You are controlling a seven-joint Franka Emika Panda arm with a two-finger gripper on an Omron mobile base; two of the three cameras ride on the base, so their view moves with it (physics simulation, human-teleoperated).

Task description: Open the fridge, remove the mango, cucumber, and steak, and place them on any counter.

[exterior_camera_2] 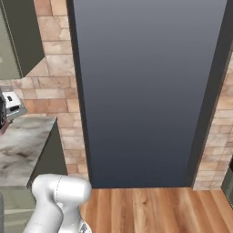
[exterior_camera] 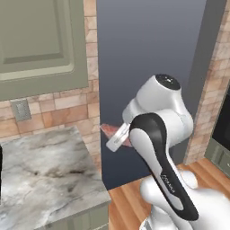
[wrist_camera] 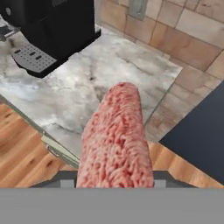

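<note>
between the tool's [exterior_camera: 117,137] jaws, steak [wrist_camera: 116,135] clamped, jutting forward, above counter [wrist_camera: 109,83] edge

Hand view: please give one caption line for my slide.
The tool holds the steak above the marbled counter, near a black machine.

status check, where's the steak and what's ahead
Gripper shut on steak. Steak carried above counter edge. Black coffee machine at counter's far end, apart from the steak.

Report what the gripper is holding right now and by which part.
The gripper holds the steak by its near end; the rest of the slab sticks out ahead toward the counter.
</note>
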